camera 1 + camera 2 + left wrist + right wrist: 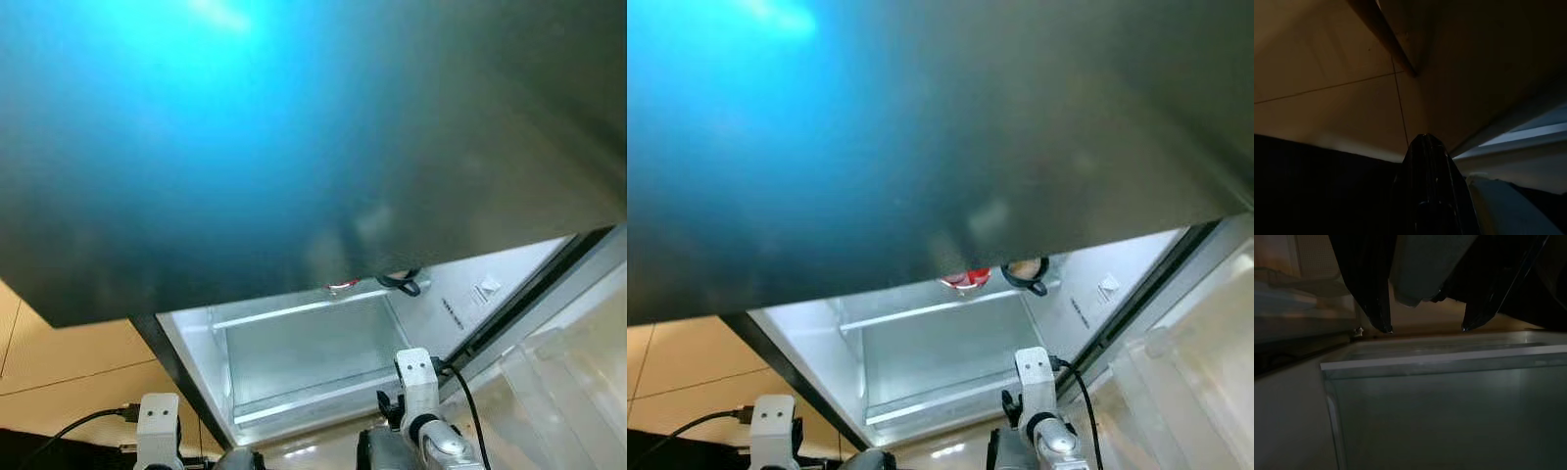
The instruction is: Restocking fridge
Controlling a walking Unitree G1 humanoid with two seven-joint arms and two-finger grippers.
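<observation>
Right gripper is hovering spread and empty by the front edge of the clear glass fridge shelf; it's probably risking clipping the rim. Can't tell the left gripper's state.

Silver arms, white wrist blocks, black cable, black ribbed end effector fingers.

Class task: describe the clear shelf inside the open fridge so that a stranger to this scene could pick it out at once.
Start at the big dark fridge door across the top. Below it is the lit white interior; the clear shelf sits at its bottom, ahead of the right gripper. Unlike the red item behind it, it is see-through and flat.
</observation>
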